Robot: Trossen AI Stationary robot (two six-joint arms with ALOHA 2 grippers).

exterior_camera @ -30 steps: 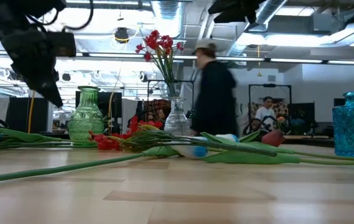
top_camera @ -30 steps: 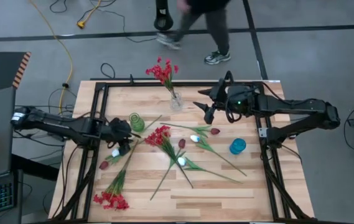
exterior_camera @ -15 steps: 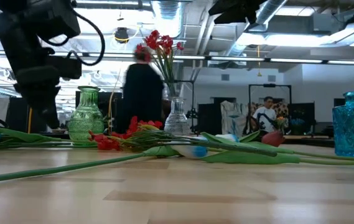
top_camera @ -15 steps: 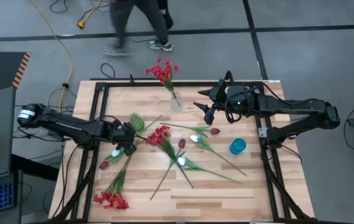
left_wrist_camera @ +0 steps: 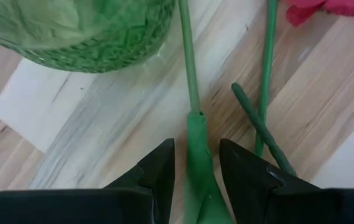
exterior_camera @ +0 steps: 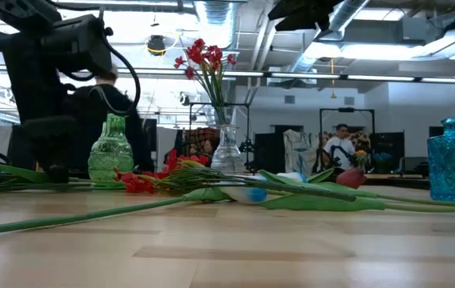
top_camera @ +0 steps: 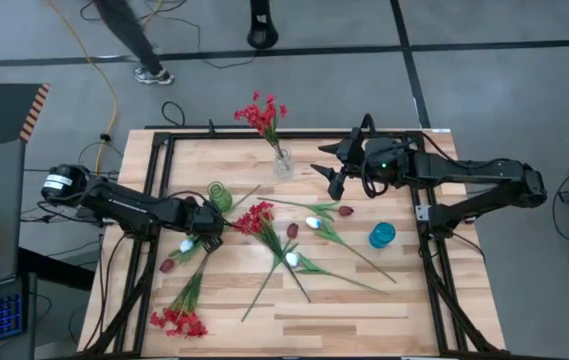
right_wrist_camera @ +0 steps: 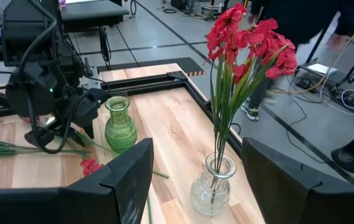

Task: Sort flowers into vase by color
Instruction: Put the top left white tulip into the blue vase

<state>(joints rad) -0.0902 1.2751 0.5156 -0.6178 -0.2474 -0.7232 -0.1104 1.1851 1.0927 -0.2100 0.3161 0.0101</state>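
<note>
- My left gripper (left_wrist_camera: 195, 177) is down at the table beside the green vase (top_camera: 221, 195), its fingers (left_wrist_camera: 158, 171) set narrowly apart on either side of a green stem (left_wrist_camera: 196, 155); I think they touch the stem, but I cannot tell for sure that they clamp it.
- That stem runs past the green vase's base, and a second thin stem (left_wrist_camera: 265, 74) lies just beside it.
- Near the green vase, toward the table's middle, lies a red spray (top_camera: 256, 217), with white buds (top_camera: 313, 223) and maroon buds (top_camera: 292, 230) scattered beyond it on long stems.
- Another red spray (top_camera: 178, 321) lies at the table's near edge, well apart from the green vase.
- The clear vase (top_camera: 283, 162) stands past the green vase toward the far edge and holds red flowers (top_camera: 262, 113) upright.
- My right gripper (top_camera: 332, 172) hangs above the table beside the clear vase, fingers (right_wrist_camera: 124, 177) wide and holding nothing.
- The blue vase (top_camera: 382, 235) stands farthest from the green vase, on the right side.
</note>
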